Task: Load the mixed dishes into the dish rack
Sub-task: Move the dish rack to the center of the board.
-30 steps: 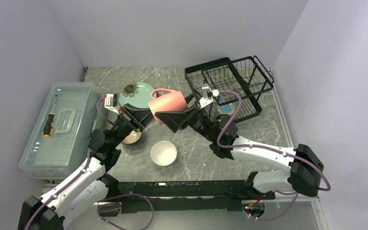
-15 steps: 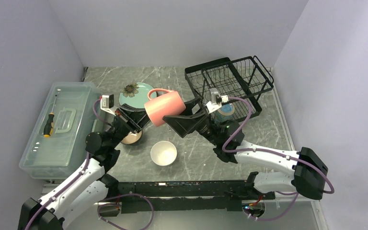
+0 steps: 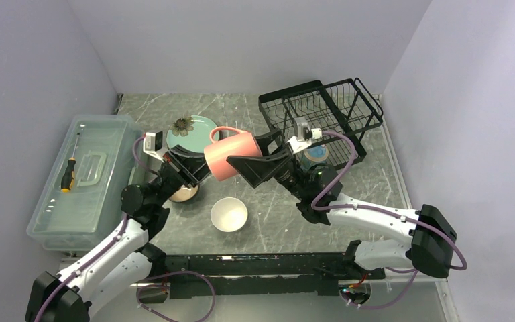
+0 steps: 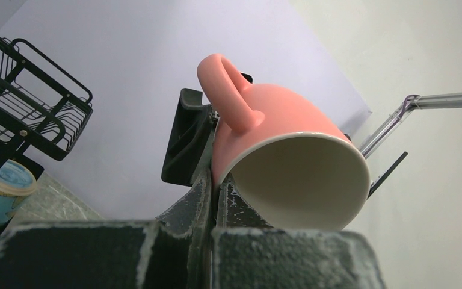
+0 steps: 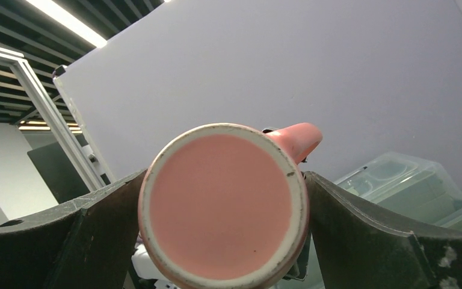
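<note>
Top external — pink mug [image 3: 222,158] base behind right tool [image 3: 243,149].

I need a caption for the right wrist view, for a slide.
Base-on view of the pink mug between the fingers of the right gripper; clear plastic box behind.

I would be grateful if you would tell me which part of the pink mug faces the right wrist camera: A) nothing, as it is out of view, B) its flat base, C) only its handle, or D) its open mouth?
B: in the right wrist view the pink mug shows a closed pink disc with a pale ring, set between the fingers of the right gripper; its open mouth shows in the left wrist view instead.
</note>
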Tool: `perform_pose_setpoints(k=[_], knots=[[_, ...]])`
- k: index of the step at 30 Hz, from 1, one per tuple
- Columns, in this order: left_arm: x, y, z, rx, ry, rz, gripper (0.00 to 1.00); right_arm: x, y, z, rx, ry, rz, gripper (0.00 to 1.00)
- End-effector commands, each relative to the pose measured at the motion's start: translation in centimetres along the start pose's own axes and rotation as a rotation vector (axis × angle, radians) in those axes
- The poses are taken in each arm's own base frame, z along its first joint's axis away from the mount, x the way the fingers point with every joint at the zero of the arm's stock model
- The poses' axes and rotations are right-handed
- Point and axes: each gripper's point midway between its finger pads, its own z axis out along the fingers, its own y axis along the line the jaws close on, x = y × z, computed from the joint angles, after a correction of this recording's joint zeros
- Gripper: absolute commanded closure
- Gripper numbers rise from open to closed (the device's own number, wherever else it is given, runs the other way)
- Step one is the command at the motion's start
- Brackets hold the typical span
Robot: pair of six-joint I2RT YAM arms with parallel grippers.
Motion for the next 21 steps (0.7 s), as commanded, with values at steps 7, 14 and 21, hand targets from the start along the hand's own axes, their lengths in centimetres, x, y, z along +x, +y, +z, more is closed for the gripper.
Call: perform_pose_setpoints(k=[7,14,21], knots=[[-1.44,-4.86,0.33,0.151,-0.039,0.066,1.0,-0.67,1.69,1.03,-0.074,-0.01,-0.004,0.0],[-1.25,-4.49,0.47,0.152,-0.03,0.059,1.0,-0.51,1.69,1.22,-0.074,-0.002,0.002,0.0],[-1.28,-4.49,0.62,0.152,-0.028,0.061,1.0,-0.64,1.78,1.25,-0.07,0.002,-0.001,0.05]])
